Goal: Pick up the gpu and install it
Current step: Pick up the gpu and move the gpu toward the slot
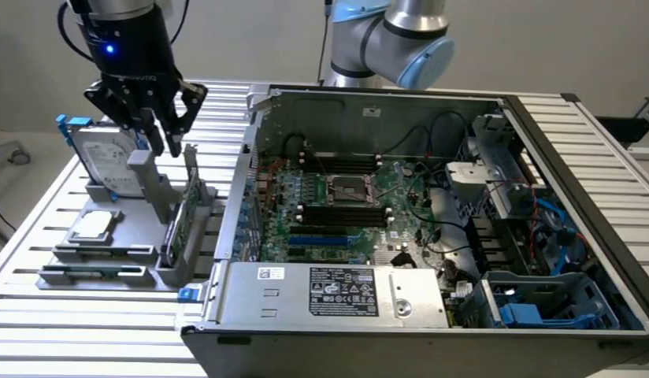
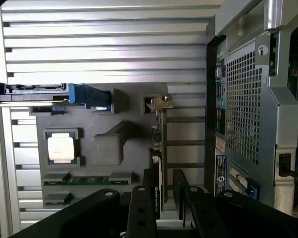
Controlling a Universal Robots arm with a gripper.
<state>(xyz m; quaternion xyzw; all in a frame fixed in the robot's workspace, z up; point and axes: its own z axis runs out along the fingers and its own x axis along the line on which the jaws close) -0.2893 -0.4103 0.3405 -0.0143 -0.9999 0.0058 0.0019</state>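
Note:
The gpu (image 1: 183, 214) stands on edge in a slot of the grey parts holder (image 1: 146, 206), at the exterior view's left, beside the open computer case (image 1: 409, 205). My gripper (image 1: 165, 148) hangs just above the card, open and holding nothing. In the wrist view the gpu (image 2: 158, 136) shows edge-on as a thin green strip with a metal bracket at its far end. It runs in between my two black fingers (image 2: 149, 186), and my gripper (image 2: 164, 173) straddles it with a gap on the other finger's side.
On the holder (image 2: 109, 148) are a silver hard drive with blue rails (image 1: 104, 161), a square CPU chip (image 1: 94, 226) and a memory stick (image 1: 94, 273). The case's side wall (image 2: 248, 114) rises close beside the holder. The motherboard (image 1: 346, 209) lies open inside the case.

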